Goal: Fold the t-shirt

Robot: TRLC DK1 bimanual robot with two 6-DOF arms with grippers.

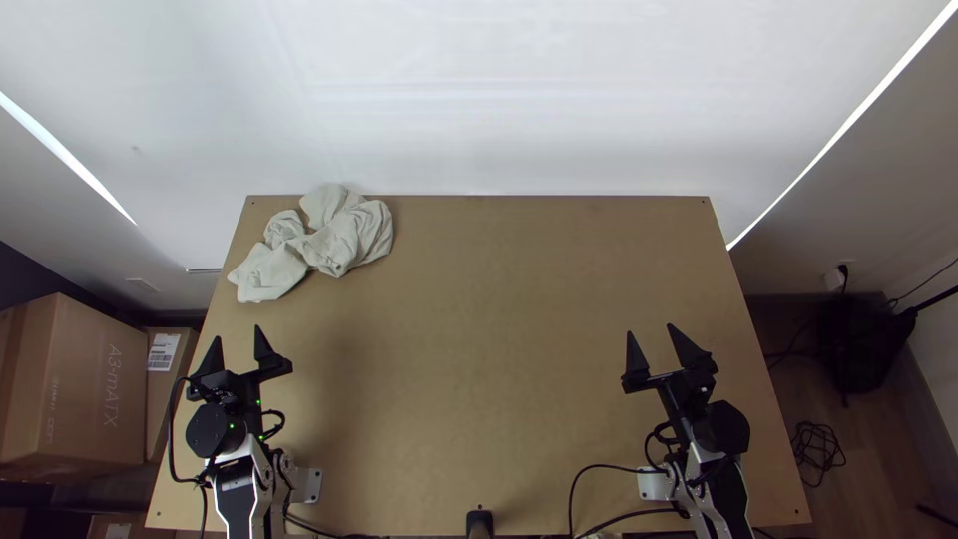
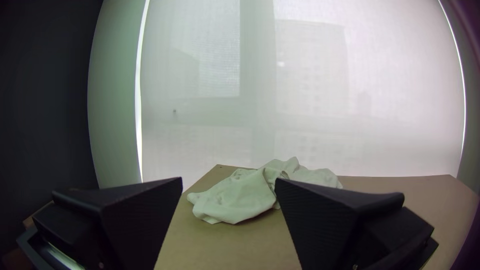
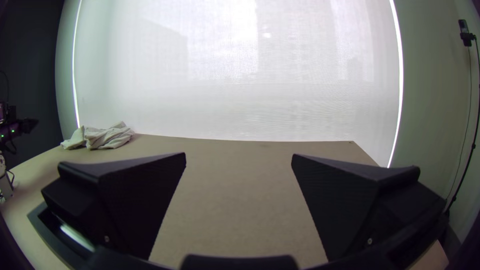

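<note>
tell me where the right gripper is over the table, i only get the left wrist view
Observer: From above, the right gripper is over the right side of the table, nearer its near edge than its far one.
Operator: open or shut
Observer: Open, with nothing held.
Operator: anything at the far edge i should know
Observer: Yes, seen from above, part of the bunched t-shirt crosses the line of the table's far edge.
</note>
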